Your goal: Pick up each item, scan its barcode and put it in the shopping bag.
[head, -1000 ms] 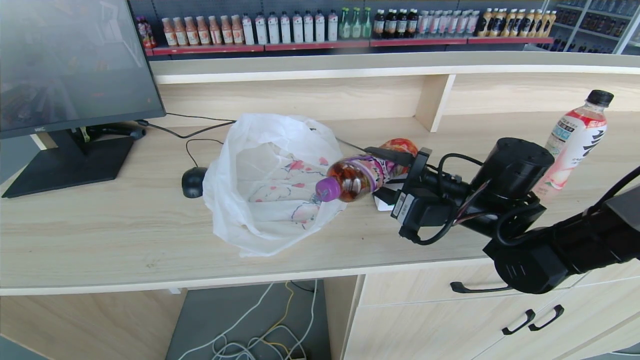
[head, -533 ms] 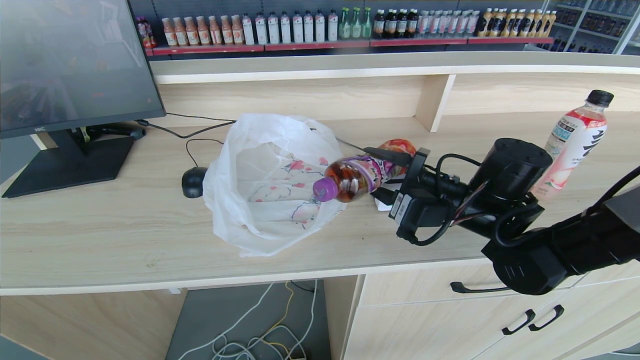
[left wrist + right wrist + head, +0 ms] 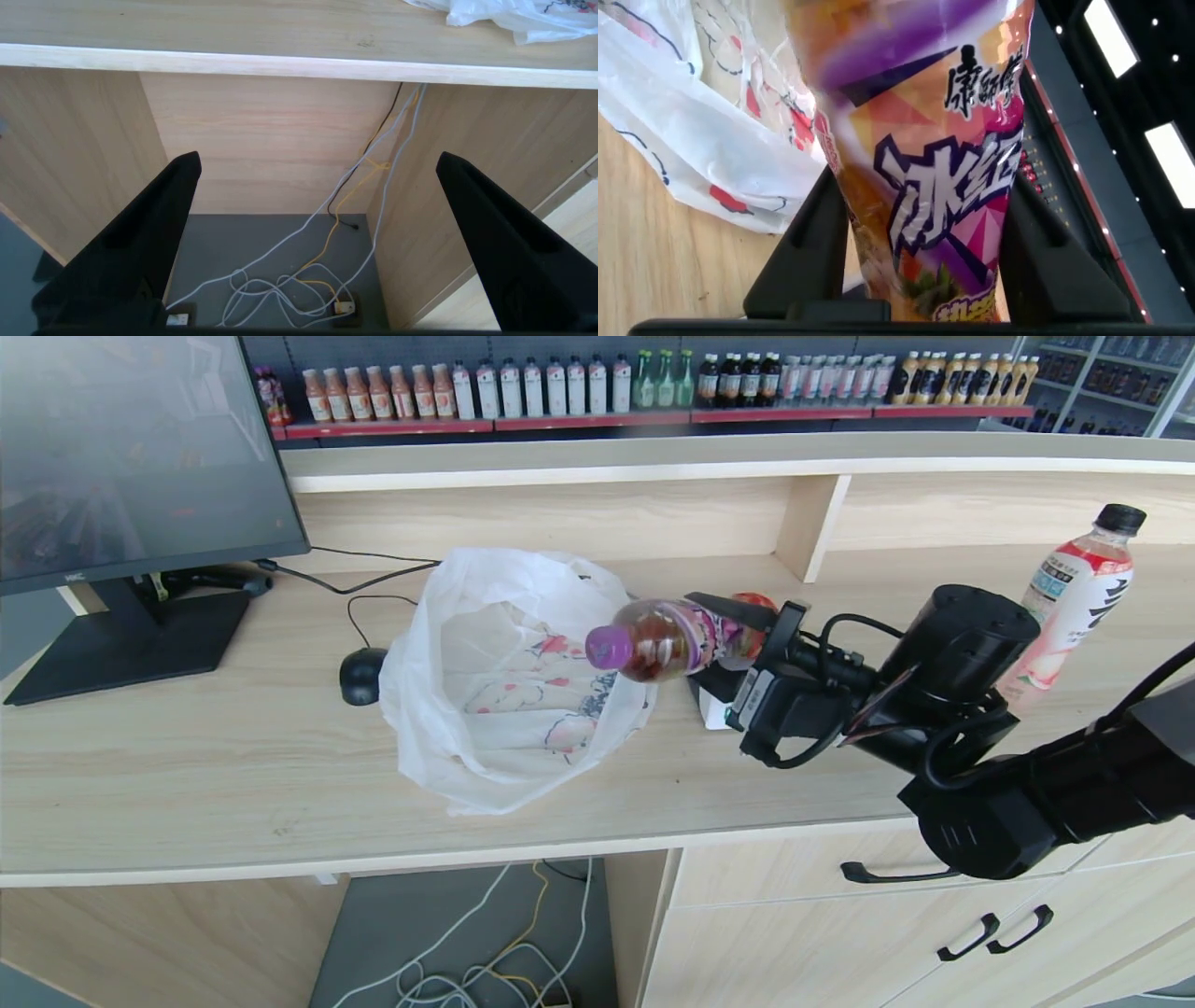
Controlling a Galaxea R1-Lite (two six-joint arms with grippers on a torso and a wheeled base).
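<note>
Purple-capped, the bottle (image 3: 658, 642) lies sideways in the right gripper (image 3: 714, 644), fingers clamped on its labelled body. Its cap sits above the right rim of the shopping bag (image 3: 485, 709), whose mouth gapes open. The left gripper (image 3: 318, 233) hangs lower than the bag, beneath the counter (image 3: 233, 756) edge, with its fingers spread wide and nothing between them.

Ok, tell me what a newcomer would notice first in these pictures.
The right hand grips a purple-capped drink bottle held sideways, its cap pointing over the open white shopping bag in the middle of the wooden counter. Next comes the tall peach-coloured bottle standing upright at the counter's far right, and the dark monitor on the left.
</note>
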